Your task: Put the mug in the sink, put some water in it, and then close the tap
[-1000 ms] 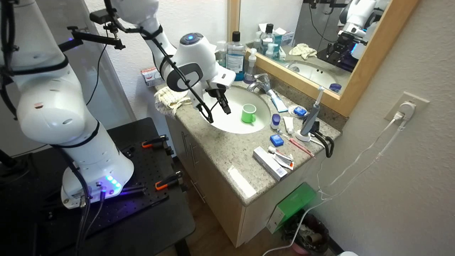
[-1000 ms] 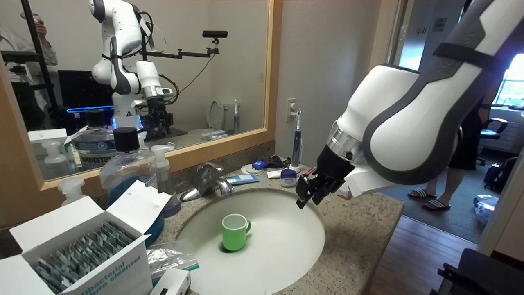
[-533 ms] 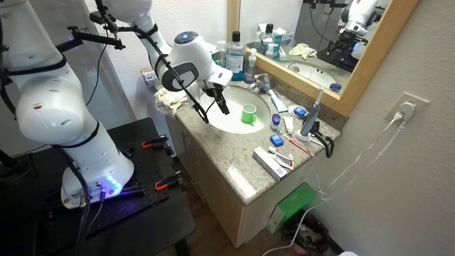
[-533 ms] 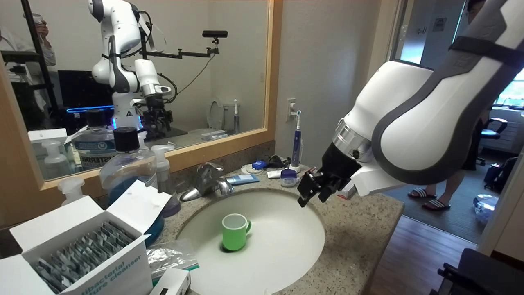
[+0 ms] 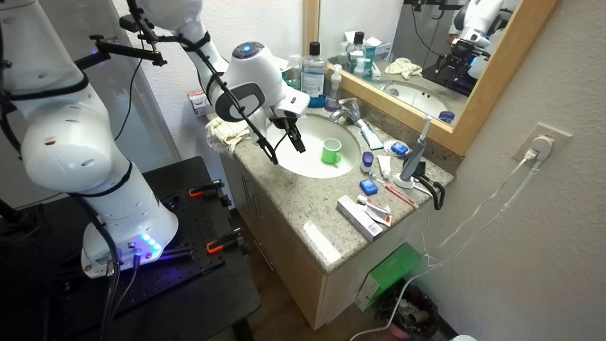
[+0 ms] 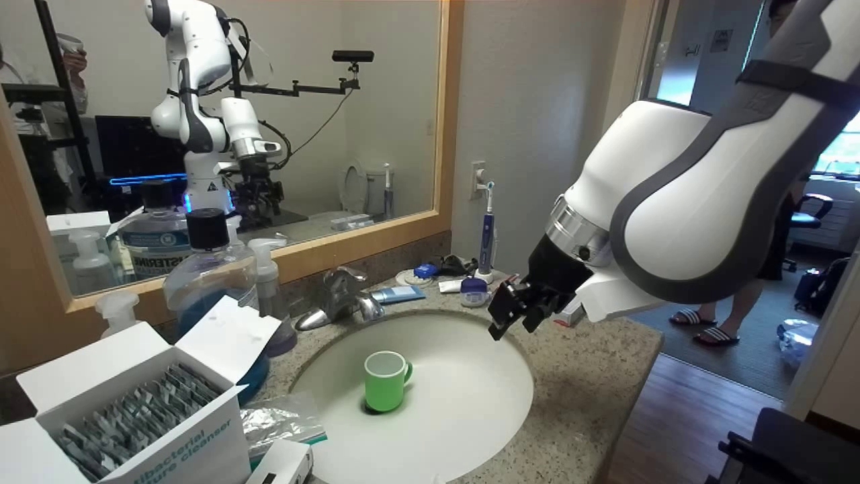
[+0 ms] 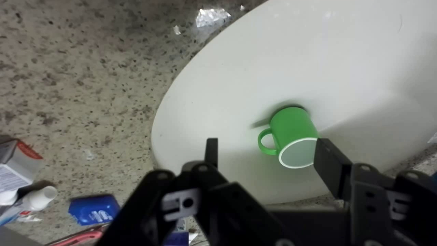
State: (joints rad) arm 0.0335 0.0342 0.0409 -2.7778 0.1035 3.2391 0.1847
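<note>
A pale textured wall and a wood-framed mirror are seen behind the speckled stone surface. From the left in an exterior view, the white robot arm is mounted beyond the front edge. A cream cloth is draped by that edge, toward the surface's left end. The pincer is poised over the front part of the sink, and its jaws are seen standing apart in the wrist view. By the back edge, a bottle of blue mouthwash is stood beside the mirror. The green mug is set upright inside the sink, apart from the pincer, its handle shown on its right in both exterior views. A pump bottle is placed at the back edge, and near it the chrome tap is fixed at the sink's back rim, its spout turned toward the bowl. A slim white carton is laid near the surface's right edge, with a small blue case placed farther back. A blue tube is laid by the tap, and an electric toothbrush is stood near the back right corner.
</note>
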